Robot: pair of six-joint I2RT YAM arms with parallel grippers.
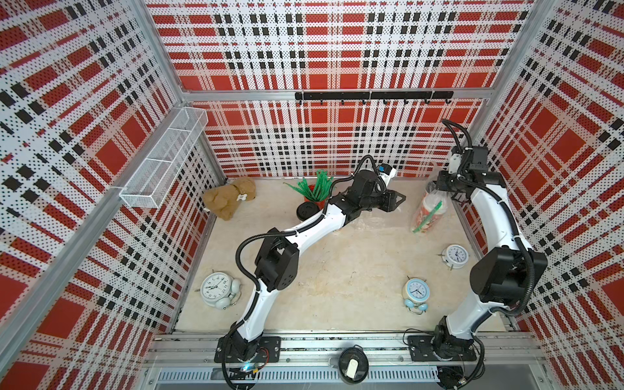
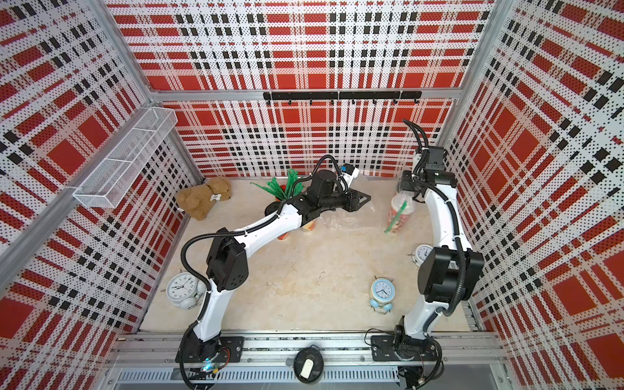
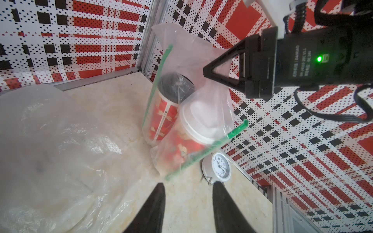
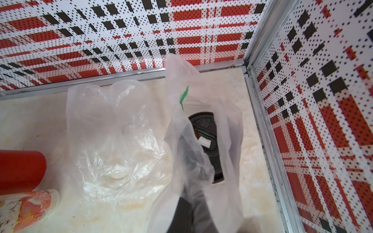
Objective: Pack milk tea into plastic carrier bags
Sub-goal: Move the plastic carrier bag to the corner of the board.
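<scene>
Where packed bag point(image 1: 426, 206) stands: 2 o'clock of table point(image 1: 337, 277), upright, near far right corner.
inside it: black-lid cup point(image 3: 167, 115) and white-lid cup point(image 3: 197, 125), side by side, touching; green straws point(image 3: 156, 86) against the film.
right gripper point(image 3: 209, 70): jaws pressed together, pinching the bag's top handle film; plastic drapes over its fingers point(image 4: 182, 213).
bag vs right jaws: straight beneath them, both cups below the pinch.
left gripper point(image 3: 187, 187): jaws part spread, nothing between.
bag vs left jaws: at 3 o'clock of them in both top views, apart, no contact.
empty bag point(image 4: 113, 141): crumpled flat on table, at 9 o'clock of packed bag.
loose cups point(image 2: 308, 227): two, 11 o'clock of table, half hidden under left arm point(image 1: 314, 226), beside red straw holder point(image 4: 20, 169).
</scene>
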